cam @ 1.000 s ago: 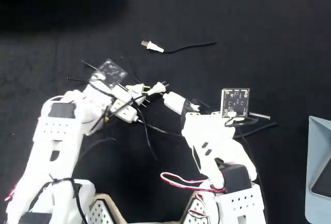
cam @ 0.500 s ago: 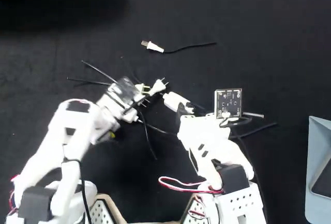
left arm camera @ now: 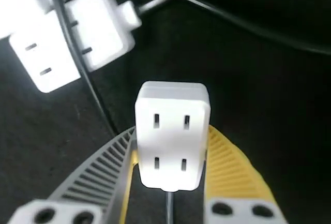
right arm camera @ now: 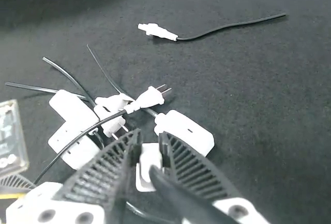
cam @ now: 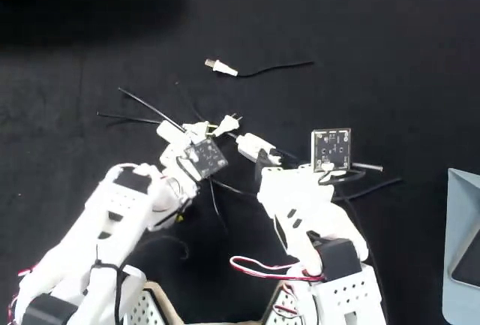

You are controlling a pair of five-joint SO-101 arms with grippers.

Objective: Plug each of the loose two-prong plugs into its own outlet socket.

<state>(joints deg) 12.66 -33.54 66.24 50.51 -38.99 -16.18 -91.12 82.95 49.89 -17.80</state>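
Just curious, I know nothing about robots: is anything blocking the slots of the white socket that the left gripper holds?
Nothing visible does. The white socket in the left gripper shows all four slots bare. A black cable crosses the neighbouring socket blocks, not this one.

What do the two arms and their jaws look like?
Both arms are blocky white plastic. The left arm has ribbed jaws, one grey and one yellow; the right arm has two dark ribbed ones. Each wrist carries a small square circuit board, and a red-and-white cable loops near the right arm's base.
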